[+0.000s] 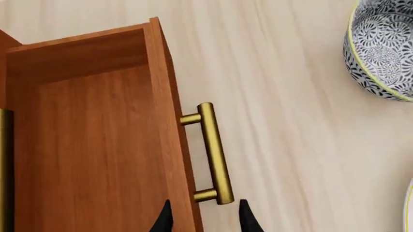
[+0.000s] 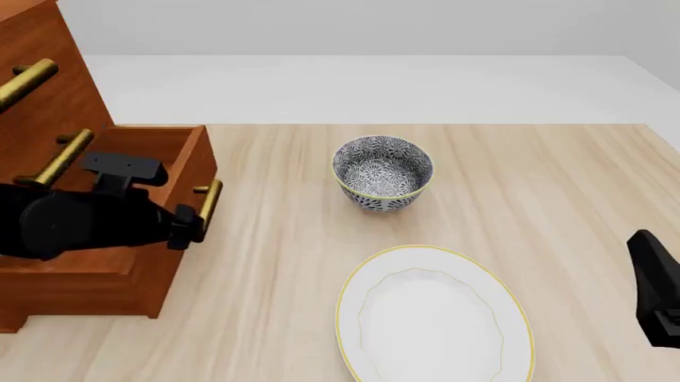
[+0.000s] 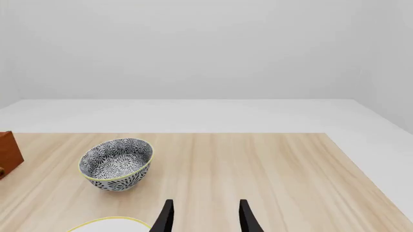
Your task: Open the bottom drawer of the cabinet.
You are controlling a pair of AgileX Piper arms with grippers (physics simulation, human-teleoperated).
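The cabinet [image 2: 53,95] stands at the table's left. Its bottom drawer [image 2: 170,151] is pulled out, and the left wrist view looks down into its bare wooden inside [image 1: 96,145]. The drawer's brass bar handle [image 1: 213,150] runs along the front board, also seen as the handle [image 2: 209,203] from the front. My left gripper [image 1: 205,201] is open, its black fingertips [image 1: 166,217] standing either side of the handle's near end without closing on it. My right gripper [image 3: 206,201] is open and holds nothing, low at the table's right side.
A patterned bowl [image 2: 383,173] with a yellow rim sits mid-table, right of the drawer. A white plate [image 2: 434,318] with a yellow edge lies nearer the front. Two upper brass handles [image 2: 27,79] stick out above the left arm [image 2: 75,223]. The right arm [image 2: 657,286] shows at the right edge.
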